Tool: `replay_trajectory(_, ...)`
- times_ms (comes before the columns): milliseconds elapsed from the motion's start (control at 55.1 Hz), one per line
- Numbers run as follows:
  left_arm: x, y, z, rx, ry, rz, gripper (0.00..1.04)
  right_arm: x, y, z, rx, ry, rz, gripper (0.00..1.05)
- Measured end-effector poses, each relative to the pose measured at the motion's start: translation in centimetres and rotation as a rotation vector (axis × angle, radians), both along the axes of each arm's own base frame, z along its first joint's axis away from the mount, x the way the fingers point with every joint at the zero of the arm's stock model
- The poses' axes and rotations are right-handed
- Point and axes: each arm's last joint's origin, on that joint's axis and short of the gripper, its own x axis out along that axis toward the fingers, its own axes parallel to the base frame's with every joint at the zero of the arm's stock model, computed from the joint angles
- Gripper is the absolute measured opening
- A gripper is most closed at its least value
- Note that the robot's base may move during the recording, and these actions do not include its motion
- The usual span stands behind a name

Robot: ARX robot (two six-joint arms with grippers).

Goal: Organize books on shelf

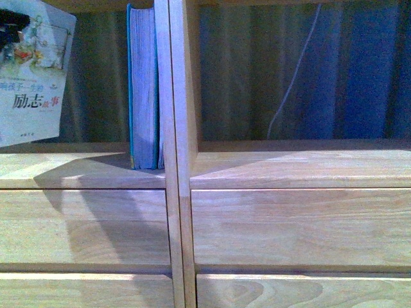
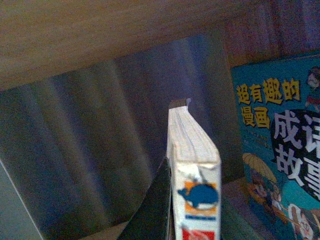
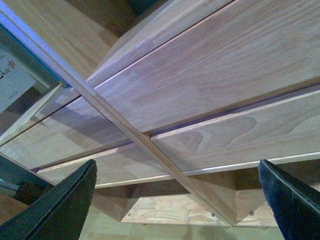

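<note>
The white paperback (image 1: 32, 70) hangs tilted at the top left of the front view, in front of the left compartment's opening. My left gripper (image 2: 192, 220) is shut on it; one dark finger (image 2: 152, 210) presses its side, and its spine (image 2: 196, 190) with a blue whale mark faces the camera. The teal-green book (image 1: 142, 90) stands upright in the left compartment against the middle divider; its cover also shows in the left wrist view (image 2: 280, 145). My right gripper (image 3: 177, 210) is open and empty, low in front of the wooden shelf (image 3: 210, 75).
The shelf's right compartment (image 1: 295, 160) holds no books; a thin white cord (image 1: 295, 70) hangs behind it against a blue striped backdrop. Flat drawer fronts (image 1: 289, 224) lie below both compartments. The shelf's drawer fronts and middle divider show in the right wrist view.
</note>
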Motion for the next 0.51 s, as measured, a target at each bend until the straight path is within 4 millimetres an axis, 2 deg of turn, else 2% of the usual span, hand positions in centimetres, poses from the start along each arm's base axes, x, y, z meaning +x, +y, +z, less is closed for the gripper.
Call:
replay_trajectory(290,3.7,-1.7,-0.3,-0.054,-0.014,-0.032,0.07,0.1,0.0,-0.5,-0.044,0.037,-0.033,0.97)
replay_trajectory(363,4.5,-2.5,0.0,-0.079,-0.023,-0.051,0.07,-0.2,-0.2,0.0,-0.272,-0.034,-0.208,0.81)
replay_trajectory(435,5.3,-3.2,0.1,-0.11,-0.026,-0.063,0.07,-1.0,-0.5,0.6,-0.458,-0.074,-0.234,0.66)
replay_trajectory(508,5.6,-3.6,0.2,-0.119,-0.03,-0.073,0.07,-1.5,-0.6,0.8,-0.517,-0.092,-0.232,0.55)
